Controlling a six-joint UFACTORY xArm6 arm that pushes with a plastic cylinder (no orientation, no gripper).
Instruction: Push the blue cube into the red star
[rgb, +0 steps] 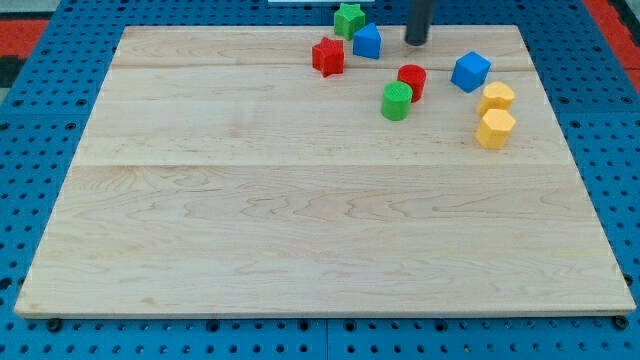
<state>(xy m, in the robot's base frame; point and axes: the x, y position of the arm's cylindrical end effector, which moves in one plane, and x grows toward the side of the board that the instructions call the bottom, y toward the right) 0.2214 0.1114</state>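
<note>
The blue cube sits near the view's top right on the wooden board. The red star lies well to its left, near the top middle. My tip is at the view's top, between them, up and left of the blue cube and not touching it. A second blue block, wedge-like, lies just right of the red star and left of my tip.
A green star is at the top edge above the red star. A red cylinder and a green cylinder stand left of the blue cube. Two yellow blocks lie below and right of it.
</note>
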